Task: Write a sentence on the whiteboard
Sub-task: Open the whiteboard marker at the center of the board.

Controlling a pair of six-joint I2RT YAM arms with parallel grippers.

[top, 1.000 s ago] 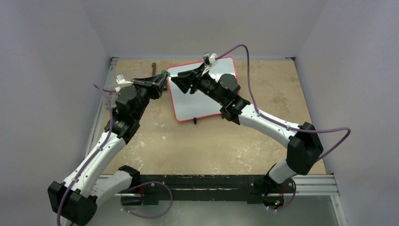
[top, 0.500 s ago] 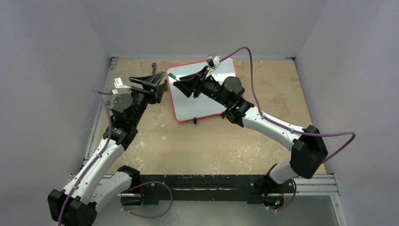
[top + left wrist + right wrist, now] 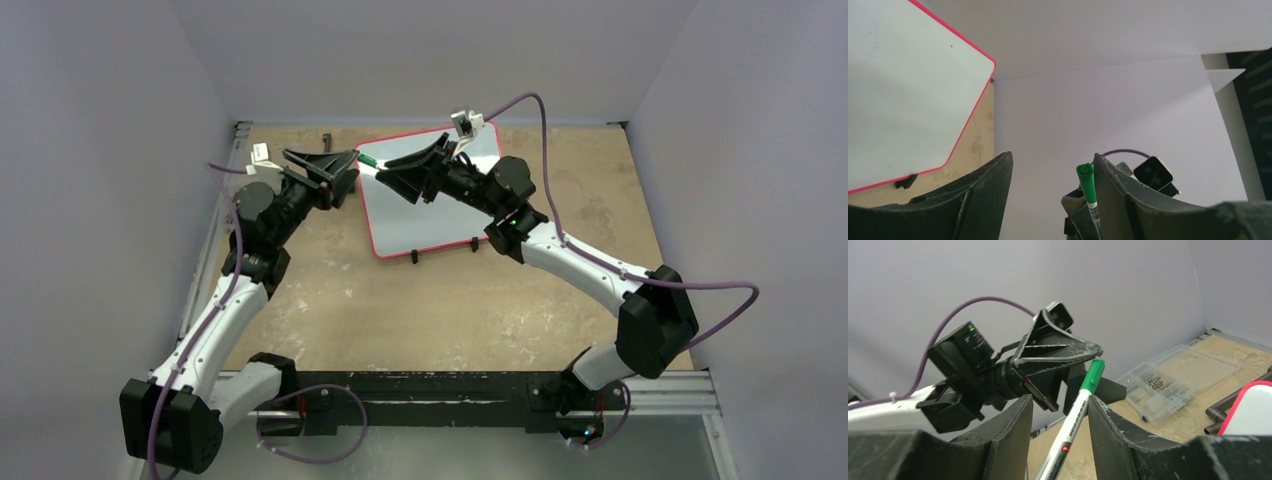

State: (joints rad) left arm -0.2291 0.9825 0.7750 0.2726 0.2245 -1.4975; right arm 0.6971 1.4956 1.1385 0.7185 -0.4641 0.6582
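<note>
The whiteboard (image 3: 425, 215), white with a thin red frame, lies on the table behind both arms; two corners show in the left wrist view (image 3: 903, 90). No sentence shows on its visible parts. My right gripper (image 3: 388, 176) (image 3: 1059, 399) is shut on a white marker (image 3: 1075, 415) with a green cap (image 3: 367, 160), held in the air over the board's left edge and pointing at the left gripper. My left gripper (image 3: 343, 172) (image 3: 1052, 156) is open. The capped marker tip (image 3: 1087, 182) lies beside its right finger.
A clear plastic box of small screws (image 3: 1160, 385) sits on the table behind the left gripper. Dark metal bars (image 3: 1220, 410) (image 3: 327, 138) lie near the board's corner. Two black clip feet (image 3: 414, 257) stick out at the board's near edge. Grey walls enclose the table.
The left gripper, shut on the marker's cap end a second ago, has opened, drawn back, then come close to the cap again. The right gripper has lifted and shifted slightly right with the marker.
</note>
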